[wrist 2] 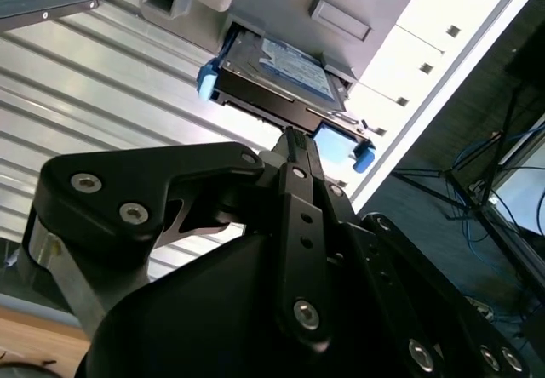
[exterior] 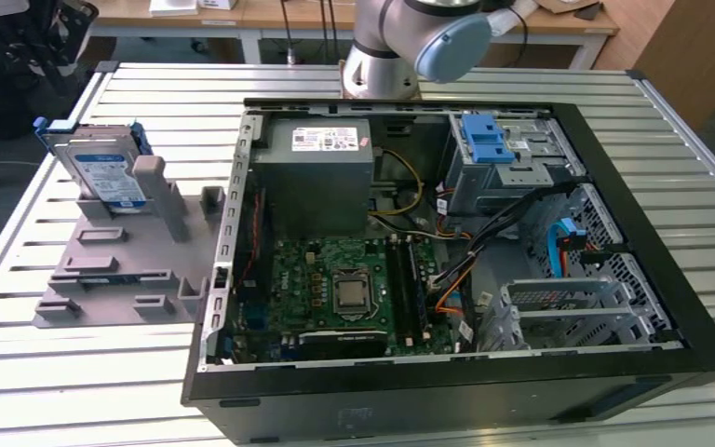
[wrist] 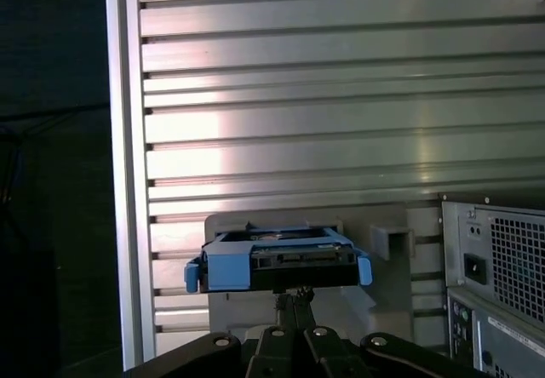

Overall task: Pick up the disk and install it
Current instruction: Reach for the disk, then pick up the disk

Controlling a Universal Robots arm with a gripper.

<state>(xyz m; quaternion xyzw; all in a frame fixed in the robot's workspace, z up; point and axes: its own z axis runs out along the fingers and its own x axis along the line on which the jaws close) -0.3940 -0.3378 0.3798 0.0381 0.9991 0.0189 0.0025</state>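
1 disk [exterior: 103, 172] stands propped in a grey holder [exterior: 122, 251] on the counter [exterior: 34, 372], at 9 o'clock from the open case [exterior: 457, 233] in the exterior view. In the second wrist view, we see the fingers [wrist 2: 296, 161] closed on nothing, apart from the disk.

The exterior view looks down from high up on the open computer case [exterior: 432, 396], with the disk [exterior: 107, 177] off to the exterior view's left of it. Both wrist views sit close behind the gripper [wrist 2: 294, 144] [wrist: 294, 297] and face that same disk [wrist 2: 281, 67] [wrist: 281, 263].
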